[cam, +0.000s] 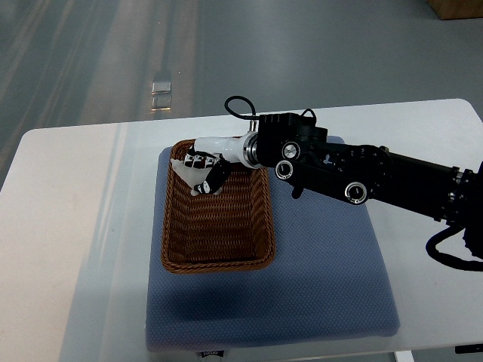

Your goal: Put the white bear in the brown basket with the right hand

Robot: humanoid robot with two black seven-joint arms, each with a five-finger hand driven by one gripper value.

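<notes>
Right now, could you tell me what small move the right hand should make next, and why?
Probably open the fingers. The right hand is already over the far end of the basket, inside its rim, curled around what looks like the white bear, so letting go should drop it in.

No legible txt; label on mat (272,302) edge too small.

White table (68,226) with rounded corners, grey floor (302,53) beyond. Blue-grey textured mat (324,279) lies flat on tabletop, right of centre. Brown wicker basket (217,260) rests on mat's left part.
</notes>
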